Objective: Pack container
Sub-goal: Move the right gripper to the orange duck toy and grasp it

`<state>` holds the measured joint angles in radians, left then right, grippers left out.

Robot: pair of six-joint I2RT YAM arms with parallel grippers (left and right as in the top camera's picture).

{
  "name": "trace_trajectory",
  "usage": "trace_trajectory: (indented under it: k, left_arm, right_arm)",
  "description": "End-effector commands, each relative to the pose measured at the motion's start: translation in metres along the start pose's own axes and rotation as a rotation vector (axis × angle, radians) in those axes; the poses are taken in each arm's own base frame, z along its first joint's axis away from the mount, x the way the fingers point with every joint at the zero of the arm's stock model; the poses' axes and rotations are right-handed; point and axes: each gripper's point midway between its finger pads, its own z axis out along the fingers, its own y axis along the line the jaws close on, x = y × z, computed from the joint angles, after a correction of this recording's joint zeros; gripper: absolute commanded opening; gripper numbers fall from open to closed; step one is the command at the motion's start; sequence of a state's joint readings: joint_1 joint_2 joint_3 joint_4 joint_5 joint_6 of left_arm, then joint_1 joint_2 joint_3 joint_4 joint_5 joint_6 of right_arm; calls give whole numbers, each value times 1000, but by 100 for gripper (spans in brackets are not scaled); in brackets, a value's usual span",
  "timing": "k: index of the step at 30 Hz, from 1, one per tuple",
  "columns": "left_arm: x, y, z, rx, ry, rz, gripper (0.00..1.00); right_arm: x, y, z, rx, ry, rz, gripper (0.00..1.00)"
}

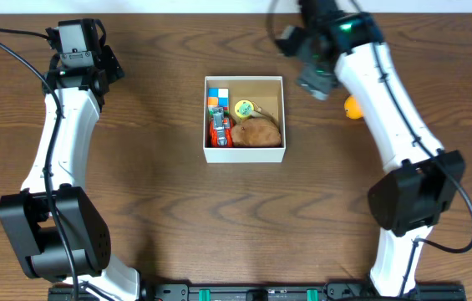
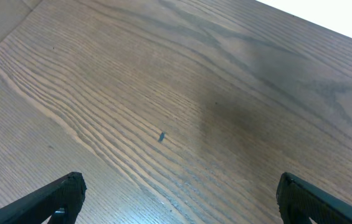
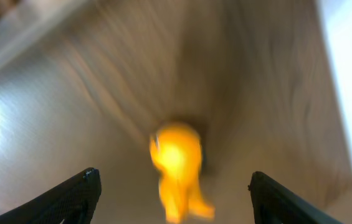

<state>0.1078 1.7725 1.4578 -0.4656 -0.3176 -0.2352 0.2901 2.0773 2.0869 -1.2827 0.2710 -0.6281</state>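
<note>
Pickup step, prob: R gripper [image 3: 172,186] is hovering wide open, empty, aiming at orange toy [image 1: 352,107] lying on table [image 1: 152,184] right of box [image 1: 244,154], which is sitting mid-table w/ other toys [image 1: 256,132] inside. Next: lowering, closing on toy. L gripper [image 2: 179,190] is resting open, empty.

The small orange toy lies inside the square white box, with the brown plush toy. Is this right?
No. The small orange toy lies on the wooden table outside the square white box, as the overhead view shows; the brown plush toy is inside.
</note>
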Motion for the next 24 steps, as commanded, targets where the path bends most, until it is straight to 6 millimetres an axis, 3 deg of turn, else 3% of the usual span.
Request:
trace_trajectory:
  k: [1, 4, 7, 12, 19, 24]
  left_arm:
    - [-8, 3, -5, -5, -19, -5, 98]
    - [-8, 3, -5, -6, -19, -5, 98]
    - [-8, 3, -5, -5, -19, -5, 98]
    - [-8, 3, -5, -5, -19, -5, 98]
    - [-8, 3, -5, -5, -19, -5, 98]
    - [-8, 3, -5, -5, -19, -5, 98]
  right_arm:
    - [44, -36, 9, 54, 110, 164, 79]
    - [69, -53, 17, 27, 129, 262, 79]
    - [82, -56, 25, -67, 88, 321, 77]
    - [104, -52, 43, -181, 68, 263, 72]
    - [133, -43, 81, -222, 112, 230, 79]
    - [139, -23, 107, -264, 111, 224, 83]
